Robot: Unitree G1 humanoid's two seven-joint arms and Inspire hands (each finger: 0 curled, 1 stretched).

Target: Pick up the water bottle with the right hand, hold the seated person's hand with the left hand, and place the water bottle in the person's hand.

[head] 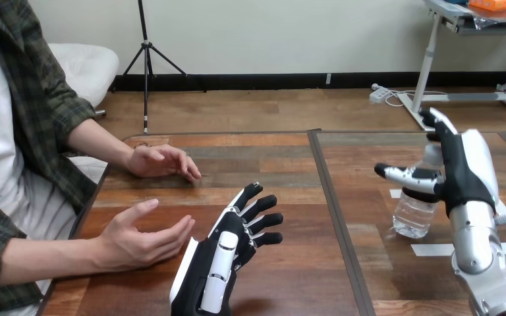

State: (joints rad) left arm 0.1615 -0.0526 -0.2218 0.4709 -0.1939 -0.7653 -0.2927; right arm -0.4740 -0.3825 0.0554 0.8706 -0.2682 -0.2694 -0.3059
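A clear water bottle point(414, 214) stands upright on the right part of the wooden table point(290, 164). My right hand point(461, 171) is right beside it, its thumb point(398, 175) reaching across the bottle's upper part and its fingers point(438, 122) pointing straight up behind it; the hand is open, not curled round the bottle. My left hand point(227, 247) hovers low at the table's front middle, open with fingers spread. Just to its left lies the person's near hand point(141, 240), open, palm turned up and inward, a small gap apart from mine.
The person's far hand point(161, 161) is held half open on its side, palm turned inward, at the table's left rear. A dark seam point(333, 197) splits the tabletop in two. White tape strips point(435, 249) lie round the bottle's base.
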